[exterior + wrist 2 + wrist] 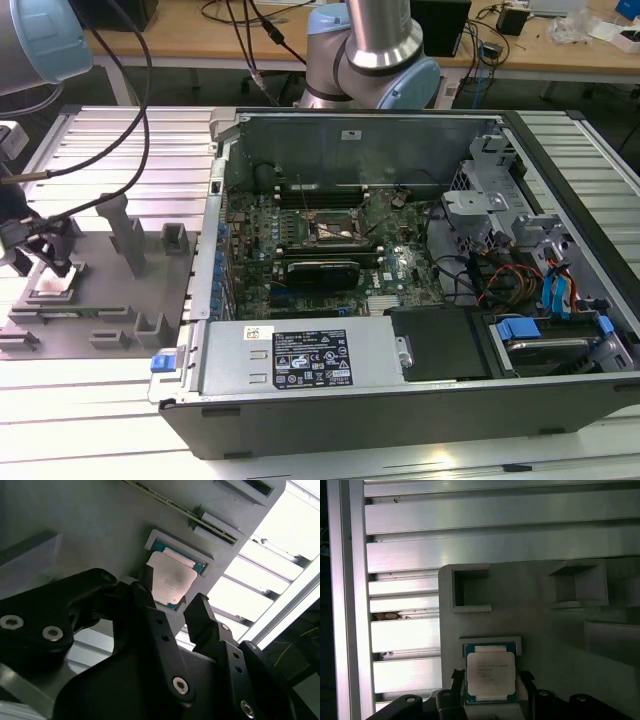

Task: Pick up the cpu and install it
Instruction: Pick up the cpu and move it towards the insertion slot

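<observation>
First wrist view, facing the cpu (490, 676): sits flat in a recess of the grey fixture (545, 640), squarely between the spread fingers (458, 685) of the hand (491, 682), one just beside each opposite edge, seemingly not pinching. Square, so no long axis.

Overhead room light, fairly even. Exterior view: slatted table (90, 420) glares white at its near edge; computer case (340, 150) interior shaded. Second wrist view: table slats blown out white, gripper (172, 592) a dark silhouette. First wrist view: dim; cpu (490, 675) lid shows soft sheen.
</observation>
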Controlling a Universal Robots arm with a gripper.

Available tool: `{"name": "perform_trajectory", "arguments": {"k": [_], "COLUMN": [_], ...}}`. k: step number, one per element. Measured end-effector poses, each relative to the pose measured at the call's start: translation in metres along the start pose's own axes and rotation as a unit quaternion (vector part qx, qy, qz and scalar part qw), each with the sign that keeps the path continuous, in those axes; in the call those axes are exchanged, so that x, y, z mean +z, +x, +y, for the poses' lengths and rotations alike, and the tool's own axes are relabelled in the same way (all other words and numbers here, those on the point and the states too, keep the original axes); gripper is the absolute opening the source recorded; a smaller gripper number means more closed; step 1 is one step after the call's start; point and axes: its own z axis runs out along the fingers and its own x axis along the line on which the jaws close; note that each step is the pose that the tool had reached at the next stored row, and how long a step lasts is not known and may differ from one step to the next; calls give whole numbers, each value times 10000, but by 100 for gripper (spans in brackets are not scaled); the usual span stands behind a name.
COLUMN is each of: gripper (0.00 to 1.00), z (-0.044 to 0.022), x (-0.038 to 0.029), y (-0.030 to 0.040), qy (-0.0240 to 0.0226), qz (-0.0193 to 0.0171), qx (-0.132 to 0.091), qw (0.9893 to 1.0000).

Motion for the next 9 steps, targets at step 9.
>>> {"name": "perform_trajectory", "arguments": {"k": [9], "gripper": [60], "z": [-6], "x": [94], "y": [2], "qy": [0], "qz": [4], "qx": [1], "qw": [10000]}}
